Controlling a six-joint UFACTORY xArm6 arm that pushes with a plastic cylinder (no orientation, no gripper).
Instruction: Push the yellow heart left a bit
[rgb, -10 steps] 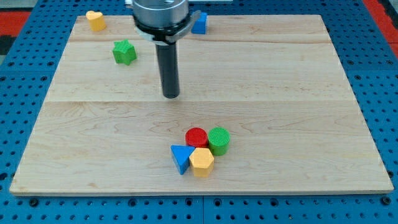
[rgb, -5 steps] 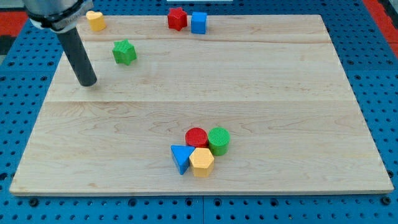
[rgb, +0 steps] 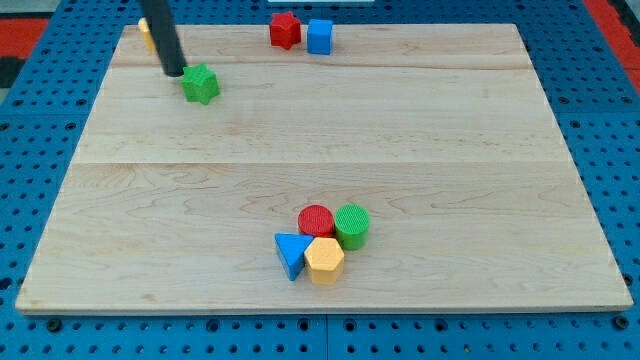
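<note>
bright, even light, sharp focus, soft short shadows.

Yellow heart (rgb: 145, 33) mostly hidden behind rod (rgb: 163, 35).

My tip (rgb: 173, 72) sits just left of the star (rgb: 201, 83), the heart (rgb: 146, 32) behind it.

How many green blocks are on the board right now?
2. A green star sits at the view's upper left beside my tip; a green cylinder sits in the bottom cluster.
</note>
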